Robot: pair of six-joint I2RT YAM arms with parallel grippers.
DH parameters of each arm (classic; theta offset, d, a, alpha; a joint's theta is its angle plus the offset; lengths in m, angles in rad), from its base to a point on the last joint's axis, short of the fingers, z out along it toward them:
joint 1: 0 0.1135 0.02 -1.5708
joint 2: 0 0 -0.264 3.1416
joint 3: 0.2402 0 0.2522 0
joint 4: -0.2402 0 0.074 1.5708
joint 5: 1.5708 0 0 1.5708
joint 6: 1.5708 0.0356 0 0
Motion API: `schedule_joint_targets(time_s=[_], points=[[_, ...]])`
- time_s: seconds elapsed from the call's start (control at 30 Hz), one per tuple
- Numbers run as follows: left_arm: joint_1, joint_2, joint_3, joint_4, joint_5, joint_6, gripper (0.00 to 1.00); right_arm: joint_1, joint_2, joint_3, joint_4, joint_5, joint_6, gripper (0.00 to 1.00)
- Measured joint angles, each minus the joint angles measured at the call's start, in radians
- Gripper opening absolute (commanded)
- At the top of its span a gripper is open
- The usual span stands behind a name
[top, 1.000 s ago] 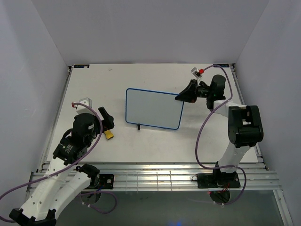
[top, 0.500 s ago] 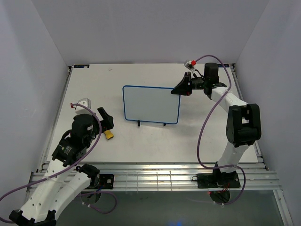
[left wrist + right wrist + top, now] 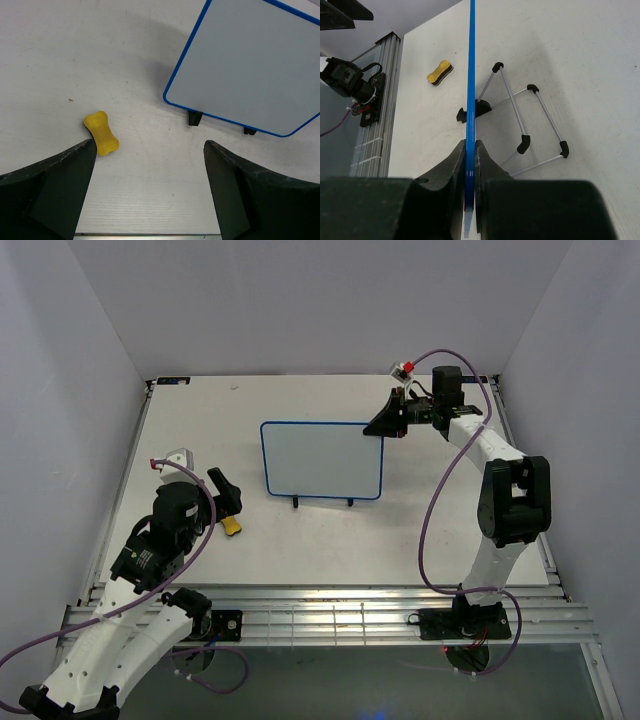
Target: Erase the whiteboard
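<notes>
At mid-table, the whiteboard (image 3: 322, 460) stands on its feet, apparently clean; your right gripper (image 3: 386, 426) pinches its right edge to move it into place. The left gripper (image 3: 226, 494) hangs spread beside the yellow eraser (image 3: 231, 526).

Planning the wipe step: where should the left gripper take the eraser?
Across its narrow waist, from straight above. The eraser lies flat and is bone-shaped with wider ends, so the pinched middle likely seats best. The open left gripper should close across the short axis.
</notes>
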Motion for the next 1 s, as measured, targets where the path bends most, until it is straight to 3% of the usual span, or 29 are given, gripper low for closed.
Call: schedule_joint_targets(time_s=[1.0], points=[[0.0, 0.0, 0.0, 0.0, 0.0, 0.0, 0.98, 0.011, 0.084, 0.177, -0.118, -0.016, -0.068, 0.08]])
